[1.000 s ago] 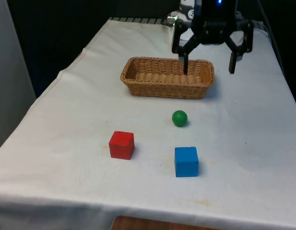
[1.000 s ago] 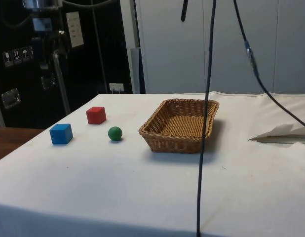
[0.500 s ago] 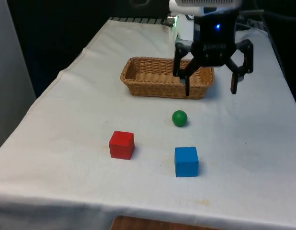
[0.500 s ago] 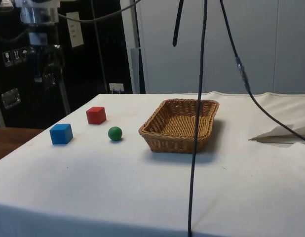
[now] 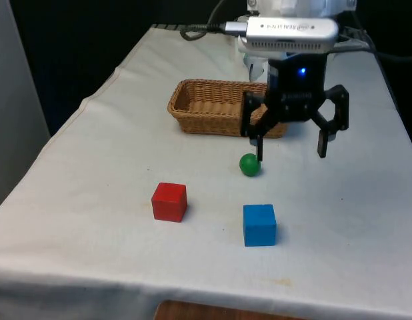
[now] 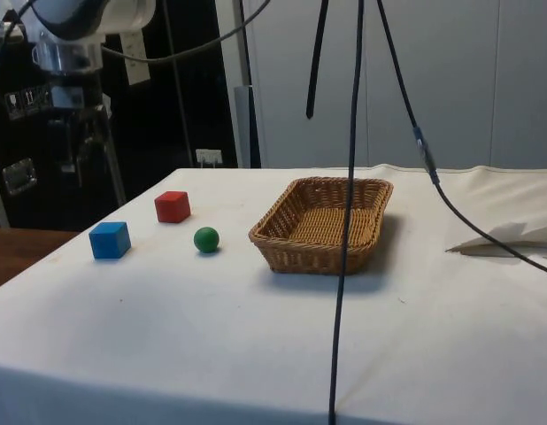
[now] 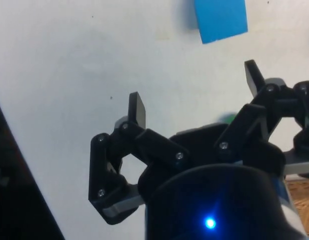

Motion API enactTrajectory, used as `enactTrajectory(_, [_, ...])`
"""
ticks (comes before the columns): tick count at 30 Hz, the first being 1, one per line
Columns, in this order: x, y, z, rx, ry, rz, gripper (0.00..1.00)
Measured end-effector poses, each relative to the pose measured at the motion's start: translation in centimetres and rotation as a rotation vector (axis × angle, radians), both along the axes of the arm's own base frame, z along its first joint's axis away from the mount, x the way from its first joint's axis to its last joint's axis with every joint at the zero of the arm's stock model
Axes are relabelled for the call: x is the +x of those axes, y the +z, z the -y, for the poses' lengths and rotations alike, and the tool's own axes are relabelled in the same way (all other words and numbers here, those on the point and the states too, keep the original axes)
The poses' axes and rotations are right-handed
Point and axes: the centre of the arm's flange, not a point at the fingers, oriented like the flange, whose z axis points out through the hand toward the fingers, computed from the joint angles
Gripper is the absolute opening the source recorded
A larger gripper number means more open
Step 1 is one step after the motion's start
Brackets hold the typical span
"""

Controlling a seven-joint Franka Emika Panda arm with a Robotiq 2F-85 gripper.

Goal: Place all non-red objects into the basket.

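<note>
Front view: I see the gripper (image 5: 291, 148) hanging with fingers spread wide and empty, well out in front of the wicker basket (image 5: 213, 107). The green ball (image 5: 249, 165) lies in front of the basket, behind one fingertip; the blue cube (image 5: 259, 225) and red cube (image 5: 169, 201) sit farther out. Side view: dangling black cables (image 6: 348, 212) cross the basket.

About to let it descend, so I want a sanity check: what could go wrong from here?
1. The open end effector is offset from the ball: the fingers hang well out past it, so a straight descent would come down near the blue cube.
2. The ball could roll toward the blue cube or red cube, crowding the next grasp.
3. The basket sits well behind the end effector; a swing back could clip its rim.
</note>
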Motion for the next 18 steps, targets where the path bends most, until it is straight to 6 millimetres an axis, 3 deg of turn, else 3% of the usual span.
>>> enactTrajectory(8, [0.4,-2.1,0.0,-0.012,0.039,0.005,1.0])
enactTrajectory(18, [0.7,-5.1,1.6,0.014,0.069,0.016,1.0])
